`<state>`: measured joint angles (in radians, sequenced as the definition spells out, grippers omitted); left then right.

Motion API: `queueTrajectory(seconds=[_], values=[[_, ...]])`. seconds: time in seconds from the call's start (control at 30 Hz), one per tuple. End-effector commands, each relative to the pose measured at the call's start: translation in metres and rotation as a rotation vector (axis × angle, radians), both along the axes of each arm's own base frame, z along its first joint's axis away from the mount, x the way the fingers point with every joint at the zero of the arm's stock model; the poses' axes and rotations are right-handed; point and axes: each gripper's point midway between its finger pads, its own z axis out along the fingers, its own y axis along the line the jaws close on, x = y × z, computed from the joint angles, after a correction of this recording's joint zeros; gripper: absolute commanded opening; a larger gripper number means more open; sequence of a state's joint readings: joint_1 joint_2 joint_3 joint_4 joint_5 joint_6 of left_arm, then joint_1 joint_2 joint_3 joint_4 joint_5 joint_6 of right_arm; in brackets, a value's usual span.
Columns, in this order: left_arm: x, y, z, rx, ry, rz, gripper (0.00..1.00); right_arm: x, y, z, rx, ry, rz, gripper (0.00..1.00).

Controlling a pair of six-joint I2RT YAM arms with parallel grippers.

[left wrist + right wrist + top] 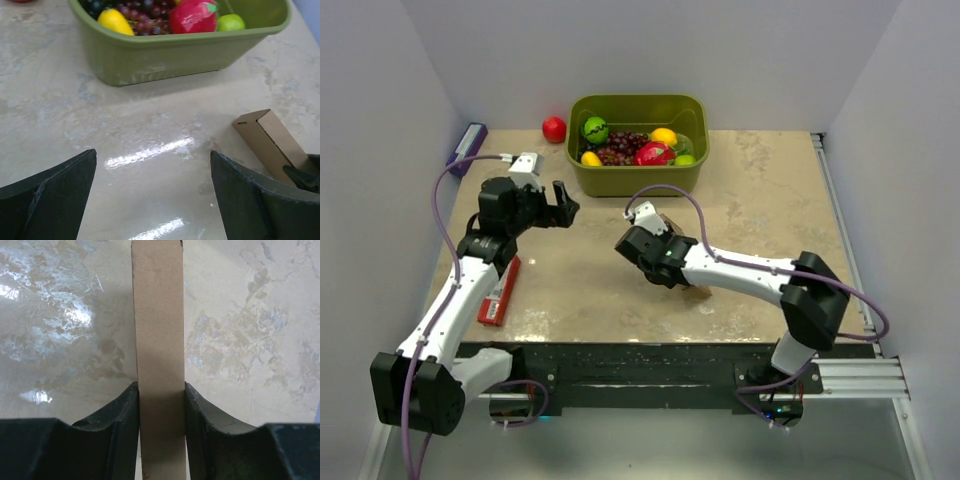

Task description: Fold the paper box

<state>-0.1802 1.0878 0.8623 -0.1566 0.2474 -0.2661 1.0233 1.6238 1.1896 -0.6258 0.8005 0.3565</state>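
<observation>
Three pale walls (380, 120) hem in the marbled beige table (760, 200) in my top view. At 12 o'clock sits the green tub (638, 165) of fruit, a red ball (554, 128) beside it at 11. A purple block (468, 147) lies at 10 and a red pack (501, 292) at 8, partly under my left arm. The left gripper (560, 205) hangs wide open, empty. Near the table's centre the right gripper (642, 248) clamps the paper box (670, 221).

From the left wrist I see glare on the glossy surface. The tub fills 12 o'clock and the box's open end pokes in at 3. Nothing lies between the fingers (50, 195).

On the right wrist the box runs from 6 to 12 o'clock, pinched on both sides.
</observation>
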Motion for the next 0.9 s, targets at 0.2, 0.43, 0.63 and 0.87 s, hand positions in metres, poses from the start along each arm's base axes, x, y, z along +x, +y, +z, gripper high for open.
queueTrajectory(seconds=[0.2,0.43,0.63,0.87], values=[[-0.012,0.039,-0.025,0.187,0.02,0.09,1.0,0.039,0.044,-0.009,-0.022,-0.072,-0.046,0.29],[-0.011,0.04,-0.028,0.186,0.03,0.1,1.0,0.052,0.075,-0.04,-0.022,-0.027,-0.038,0.65],[-0.011,0.041,-0.025,0.174,0.023,0.096,1.0,0.05,0.108,-0.043,0.102,0.039,0.034,0.8],[-0.01,0.046,-0.018,0.143,-0.007,0.113,1.0,0.033,0.142,-0.002,0.355,0.059,0.232,0.99]])
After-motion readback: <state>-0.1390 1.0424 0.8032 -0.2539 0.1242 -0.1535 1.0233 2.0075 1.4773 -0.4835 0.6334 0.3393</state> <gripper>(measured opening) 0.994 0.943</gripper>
